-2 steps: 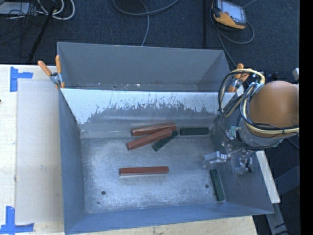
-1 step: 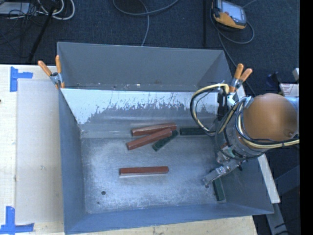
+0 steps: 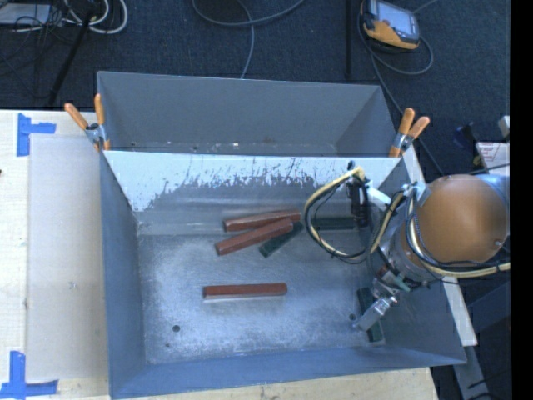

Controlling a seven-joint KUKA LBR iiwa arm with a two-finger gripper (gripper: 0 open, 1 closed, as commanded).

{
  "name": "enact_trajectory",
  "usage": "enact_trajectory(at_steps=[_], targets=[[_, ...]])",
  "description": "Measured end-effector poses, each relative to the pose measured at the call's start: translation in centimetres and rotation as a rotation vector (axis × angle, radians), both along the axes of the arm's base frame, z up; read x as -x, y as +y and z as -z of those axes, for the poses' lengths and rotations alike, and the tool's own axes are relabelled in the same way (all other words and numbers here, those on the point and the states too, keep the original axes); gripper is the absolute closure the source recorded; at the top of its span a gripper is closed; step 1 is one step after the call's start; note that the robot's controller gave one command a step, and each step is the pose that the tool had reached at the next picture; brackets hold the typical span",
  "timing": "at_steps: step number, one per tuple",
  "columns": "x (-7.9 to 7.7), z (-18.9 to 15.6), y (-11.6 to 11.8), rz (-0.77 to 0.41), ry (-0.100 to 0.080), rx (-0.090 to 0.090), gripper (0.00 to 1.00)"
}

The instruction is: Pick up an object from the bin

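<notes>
Gripper [image 3: 369, 317] is low in the bin [image 3: 250, 107], at the view's lower right corner, close to the right wall. Can't tell whether the claw is apart or together; it's too dark down there.

A small dark green piece [image 3: 375, 333] lies just below the gripper tip, touching or nearly so, hard against the foot of the right wall. Can't tell if it's gripped.

Other parts:
- flat brown bar [image 3: 245, 290], straight-edged, alone mid-floor, well apart from the gripper
- two brown bars [image 3: 254, 232] farther back, overlapping at a shallow angle
- dark green stick [image 3: 281, 240] touching their right end

The bin floor is dull grey metal, speckled white, and the back wall is scratched. There's open floor between the lone bar and the gripper. The orange cover [image 3: 462, 219] and cable loop [image 3: 329, 223] crowd the right wall.
</notes>
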State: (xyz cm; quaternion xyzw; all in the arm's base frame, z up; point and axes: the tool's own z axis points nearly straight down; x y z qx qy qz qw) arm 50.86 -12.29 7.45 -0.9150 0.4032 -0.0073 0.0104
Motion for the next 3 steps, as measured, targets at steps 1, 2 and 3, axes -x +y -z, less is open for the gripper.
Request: enact_trajectory(at_steps=[1, 2, 3], targets=[[0.4, 0.3, 0.3, 0.007, 0.013, -0.008, 1.0], [0.3, -7.0, 0.5, 0.014, 0.019, 0.012, 1.0], [0.2, -11.2, 0.6, 0.02, 0.021, 0.011, 1.0]])
